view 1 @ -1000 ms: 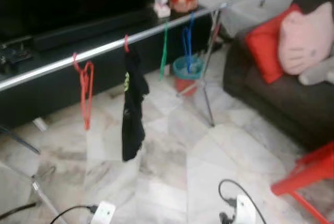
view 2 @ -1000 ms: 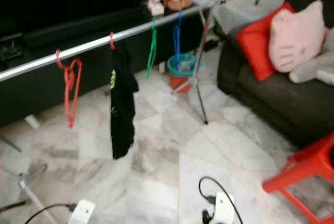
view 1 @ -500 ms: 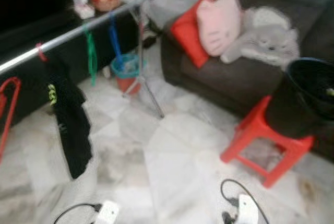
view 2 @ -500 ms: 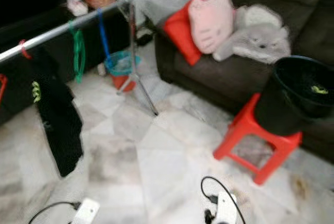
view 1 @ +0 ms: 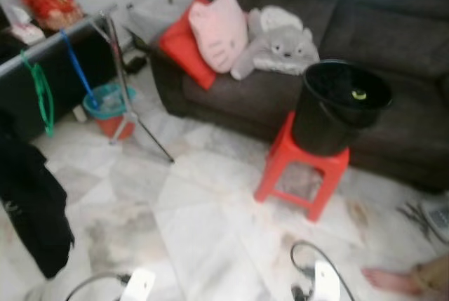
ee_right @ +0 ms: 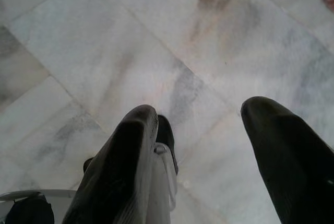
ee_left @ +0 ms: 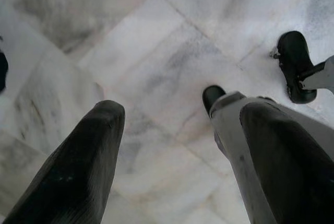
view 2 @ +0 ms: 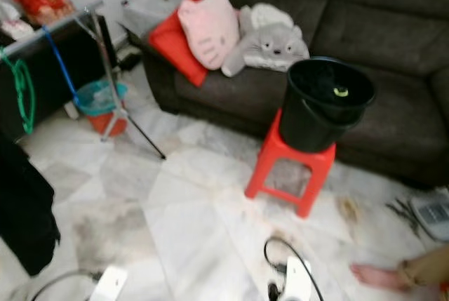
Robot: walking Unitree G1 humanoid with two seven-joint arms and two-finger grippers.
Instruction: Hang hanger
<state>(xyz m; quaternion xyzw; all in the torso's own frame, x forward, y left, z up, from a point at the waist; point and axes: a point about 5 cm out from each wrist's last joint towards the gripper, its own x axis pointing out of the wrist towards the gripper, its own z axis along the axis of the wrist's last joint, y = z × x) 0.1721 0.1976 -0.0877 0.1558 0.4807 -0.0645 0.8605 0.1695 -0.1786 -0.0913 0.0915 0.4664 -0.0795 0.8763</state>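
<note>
**View swung right: sofa and bucket now ahead, rail pushed to the left edge**

The head camera has turned to the robot's right since half a second ago. That is a shift of the whole picture, not of the items themselves. The silver clothes rail [view 1: 52, 40], which a second ago ran across the middle of the frame, now shows just its far end at the upper left, over its tripod leg [view 1: 126, 97]. The green hanger [view 1: 42, 94] and the blue hanger [view 1: 76, 69] hang from that rail, apart from each other. The black garment [view 1: 31, 210] hangs at the left edge, below the green hanger. The red hanger seen a second ago is out of frame.

A black bucket [view 1: 340, 108] stands on a red stool [view 1: 302, 175], now near the centre, just in front of the dark sofa [view 1: 393, 27]. On the sofa lie a red cushion [view 1: 184, 48], a pink cat pillow [view 1: 219, 29] and a grey plush [view 1: 277, 43], touching one another. A teal and red bin [view 1: 109, 108] sits beside the tripod leg. A person's bare foot [view 1: 389, 280] has come into view at the lower right.

Both arms hang over the marble floor [view 1: 203, 210]. The left gripper [ee_left: 172, 151] has its fingers spread apart, holding nothing. The right gripper [ee_right: 201, 153] is likewise parted and holding nothing.
</note>
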